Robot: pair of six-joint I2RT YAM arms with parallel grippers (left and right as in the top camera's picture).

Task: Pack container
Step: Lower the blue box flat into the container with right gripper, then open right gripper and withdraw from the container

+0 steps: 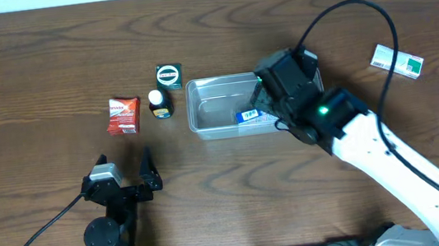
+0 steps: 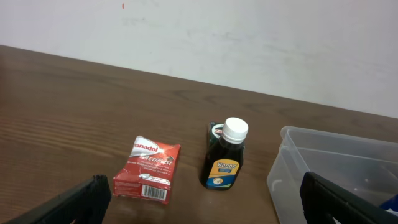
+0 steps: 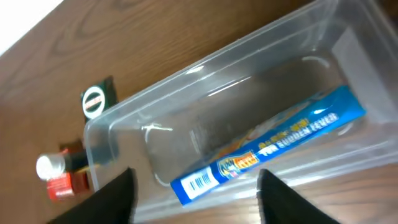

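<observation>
Right end effector (image 3: 194,186) spread over blue carton (image 3: 273,146) lying in container (image 3: 186,71); left end effector (image 2: 208,199) spread above desk (image 1: 30,62).

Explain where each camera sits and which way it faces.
Overhead: above the table, looking straight down; left arm at bottom, right arm over the container.
Left wrist: low, facing the red box and bottle; its open jaws at the bottom corners.
Right wrist: above the container, looking down at the blue carton; jaws below.
Shared: all three see the container.
</observation>
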